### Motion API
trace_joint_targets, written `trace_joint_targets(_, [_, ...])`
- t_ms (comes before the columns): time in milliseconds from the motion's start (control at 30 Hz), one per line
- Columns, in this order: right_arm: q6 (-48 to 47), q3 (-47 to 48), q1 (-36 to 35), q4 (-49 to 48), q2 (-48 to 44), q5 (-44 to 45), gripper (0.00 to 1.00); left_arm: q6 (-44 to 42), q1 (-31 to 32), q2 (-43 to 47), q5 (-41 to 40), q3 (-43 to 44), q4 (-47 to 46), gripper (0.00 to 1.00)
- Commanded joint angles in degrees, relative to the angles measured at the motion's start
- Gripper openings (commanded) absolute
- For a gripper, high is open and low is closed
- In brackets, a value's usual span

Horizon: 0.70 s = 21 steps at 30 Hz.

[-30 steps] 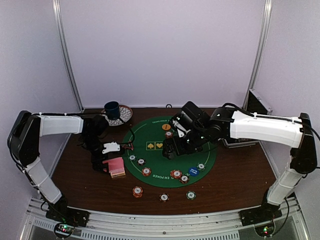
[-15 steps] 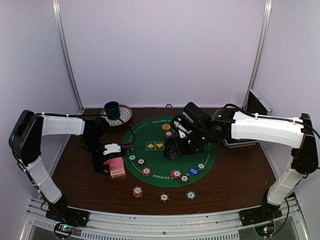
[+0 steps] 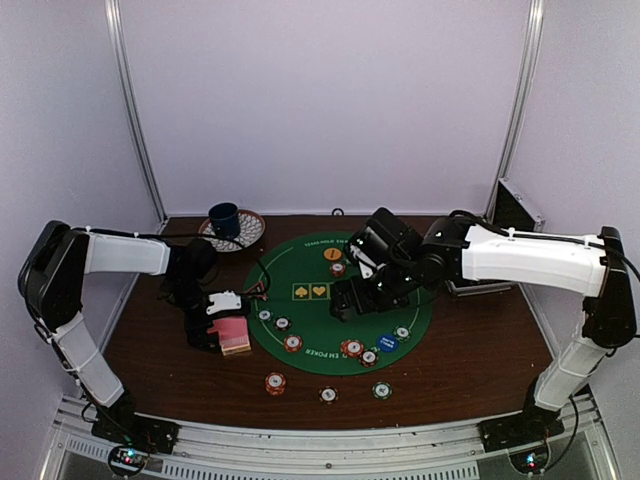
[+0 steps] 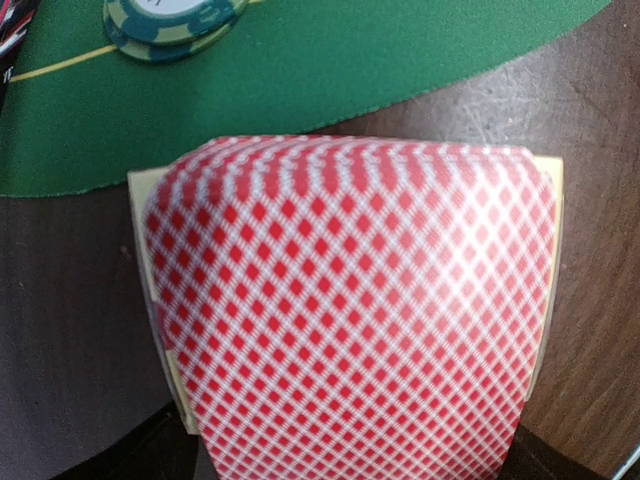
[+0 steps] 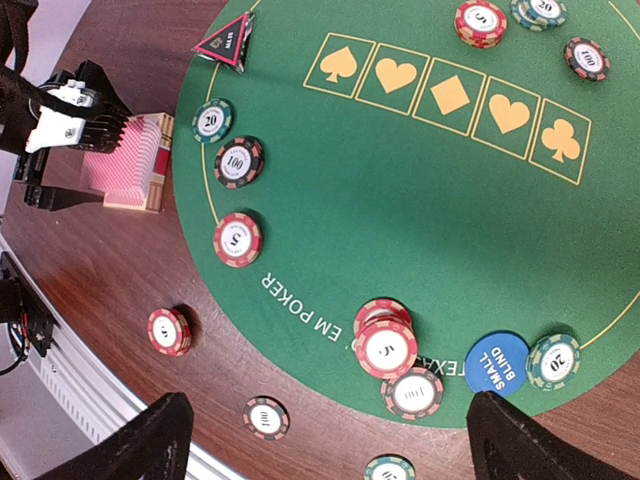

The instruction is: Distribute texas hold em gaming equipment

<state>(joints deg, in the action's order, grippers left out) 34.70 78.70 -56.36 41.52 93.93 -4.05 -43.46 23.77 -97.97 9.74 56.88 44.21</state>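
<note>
Now I am keeping my left claw [image 3: 218,325] spread wide around the pink cards [image 4: 340,310], which are lying on the brown table [image 3: 480,350] at the green mat's [image 5: 400,200] left edge. My right claw [image 5: 330,420] is hanging wide open over the chips [image 5: 388,350].

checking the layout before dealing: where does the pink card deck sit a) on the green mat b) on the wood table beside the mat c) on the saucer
b: the pink card deck lies on the bare wood table, just off the green mat.
</note>
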Motion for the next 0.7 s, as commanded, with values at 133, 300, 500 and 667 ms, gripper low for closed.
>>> trace_joint_targets(133, [0.7, -1.8, 0.5, -1.7, -2.8, 0.2, 0.99, -0.5, 1.5, -1.8, -2.5, -0.6, -2.0, 0.98])
trace_joint_targets(300, [0.9, -2.9, 0.5, -2.4, -3.5, 0.2, 1.00, -0.1, 2.1, -2.4, -3.6, -0.4, -2.1, 0.98])
trace_joint_targets(500, [0.9, -3.3, 0.5, -2.7, -3.8, 0.1, 1.00, 0.1, 2.1, -2.4, -3.9, -0.8, -2.5, 0.95])
trace_joint_targets(667, [0.9, -3.4, 0.6, -2.9, -3.8, 0.0, 0.99, 0.1, 2.1, -2.2, -3.5, -1.7, -3.7, 0.82])
